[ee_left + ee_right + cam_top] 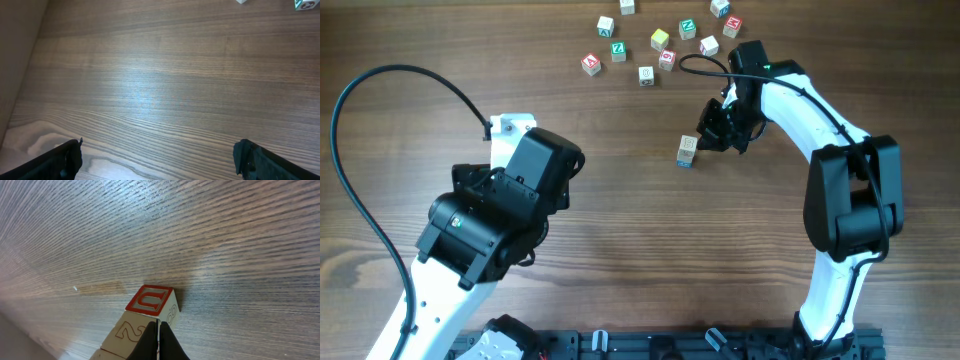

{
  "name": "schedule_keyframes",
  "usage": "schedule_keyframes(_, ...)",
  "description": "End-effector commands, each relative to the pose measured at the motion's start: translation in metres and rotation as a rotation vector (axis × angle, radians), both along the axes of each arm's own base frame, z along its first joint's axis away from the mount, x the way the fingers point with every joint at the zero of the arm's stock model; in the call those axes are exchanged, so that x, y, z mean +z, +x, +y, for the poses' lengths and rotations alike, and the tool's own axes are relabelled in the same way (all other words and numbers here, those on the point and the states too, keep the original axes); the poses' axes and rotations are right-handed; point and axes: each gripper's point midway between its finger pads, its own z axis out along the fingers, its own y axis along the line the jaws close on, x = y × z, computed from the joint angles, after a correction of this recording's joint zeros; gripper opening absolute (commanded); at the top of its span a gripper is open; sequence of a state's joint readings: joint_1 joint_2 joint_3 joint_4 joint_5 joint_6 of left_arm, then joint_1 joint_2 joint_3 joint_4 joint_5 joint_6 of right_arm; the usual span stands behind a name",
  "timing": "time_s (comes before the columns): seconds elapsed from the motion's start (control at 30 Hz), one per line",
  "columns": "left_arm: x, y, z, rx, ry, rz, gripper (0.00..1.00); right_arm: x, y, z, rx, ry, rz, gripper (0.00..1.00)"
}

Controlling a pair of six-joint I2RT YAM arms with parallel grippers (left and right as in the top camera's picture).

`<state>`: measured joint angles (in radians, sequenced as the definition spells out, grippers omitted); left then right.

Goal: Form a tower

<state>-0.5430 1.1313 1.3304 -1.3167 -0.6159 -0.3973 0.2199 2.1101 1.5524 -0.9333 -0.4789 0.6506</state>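
The tower (687, 150) stands on the table (620, 200), near the loose cubes (660, 39). The right gripper (159, 340), jaws pressed together, sits just beside it. The left gripper (157, 155) hangs well away, jaws wide apart.

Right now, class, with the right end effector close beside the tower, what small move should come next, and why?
Probably ease the right end effector straight back from the tower. Its jaws are shut on nothing with the tips at the stack's side, so it cannot add a cube as it is; the loose cubes lie apart, beyond it.
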Motion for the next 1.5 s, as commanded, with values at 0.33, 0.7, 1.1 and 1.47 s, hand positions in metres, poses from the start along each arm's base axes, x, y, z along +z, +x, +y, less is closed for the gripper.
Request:
schedule_keyframes(0.33,0.002,-0.001,0.001,-0.003,0.001,-0.008,1.0,-0.005,-0.002,0.004,0.002,0.018,0.015,0.05)
schedule_keyframes(0.7,0.002,-0.001,0.001,-0.003,0.001,-0.008,1.0,-0.005,0.0,0.004,0.002,0.019,0.008,0.05)
schedule_keyframes(1.1,0.002,-0.001,0.001,-0.003,0.001,-0.008,1.0,0.0,-0.047,-0.018,0.023,-0.022,0.203,0.04)
schedule_keyframes(1.47,0.002,-0.001,0.001,-0.003,0.001,-0.008,1.0,0.024,-0.023,-0.005,0.014,0.064,0.07,0.04)
